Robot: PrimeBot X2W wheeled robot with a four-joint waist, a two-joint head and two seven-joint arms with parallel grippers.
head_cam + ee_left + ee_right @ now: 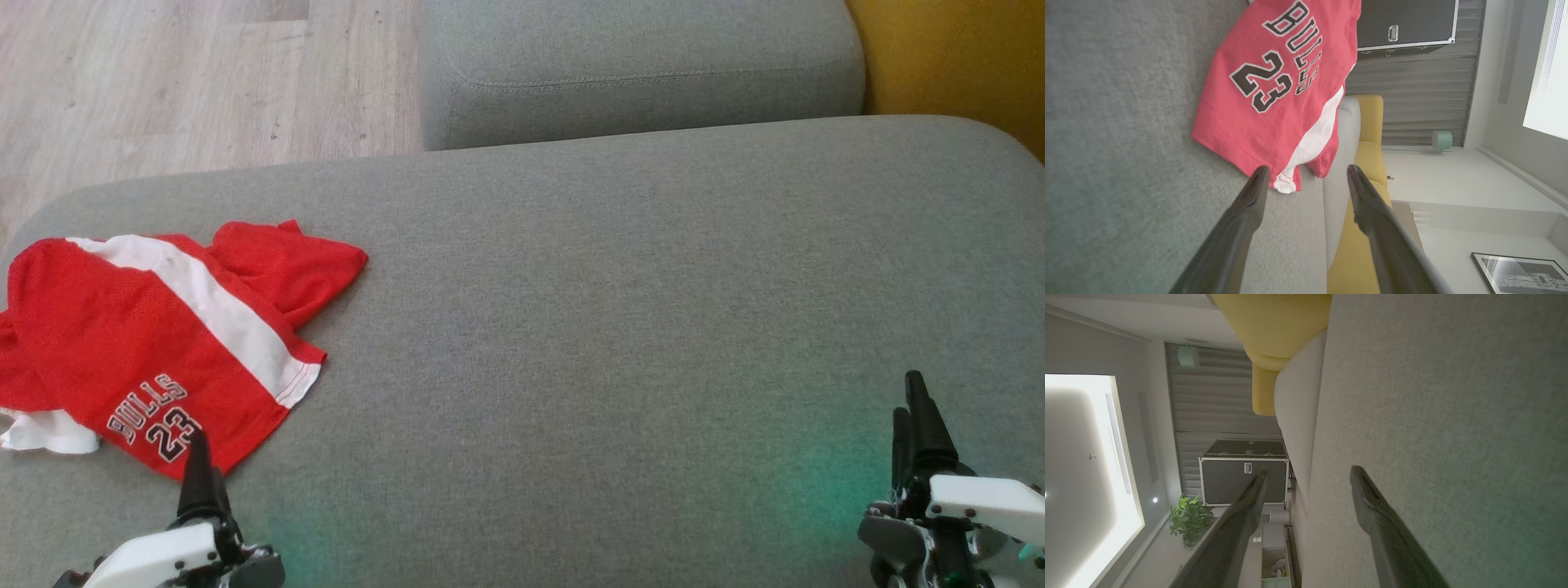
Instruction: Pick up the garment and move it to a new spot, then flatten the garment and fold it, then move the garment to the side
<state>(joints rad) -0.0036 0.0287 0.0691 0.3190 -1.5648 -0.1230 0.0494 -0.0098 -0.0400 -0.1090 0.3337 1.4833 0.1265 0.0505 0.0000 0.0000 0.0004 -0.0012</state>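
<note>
1. Lying crumpled on the grey cushion [612, 310], far left: the red garment [155, 343] (BULLS 23 showing).
2. Your left hand [1307, 171] gapes empty beside its hem.
3. Your right hand [1309, 469] gapes empty, well apart.

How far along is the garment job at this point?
Done: nothing visible. The jersey lies rumpled and unfolded at the left end of the cushion. In hand: nothing. The left hand is open near the jersey's closest edge, and the right hand is open over bare cushion. Left: pick up, move, flatten, fold, set aside.
</note>
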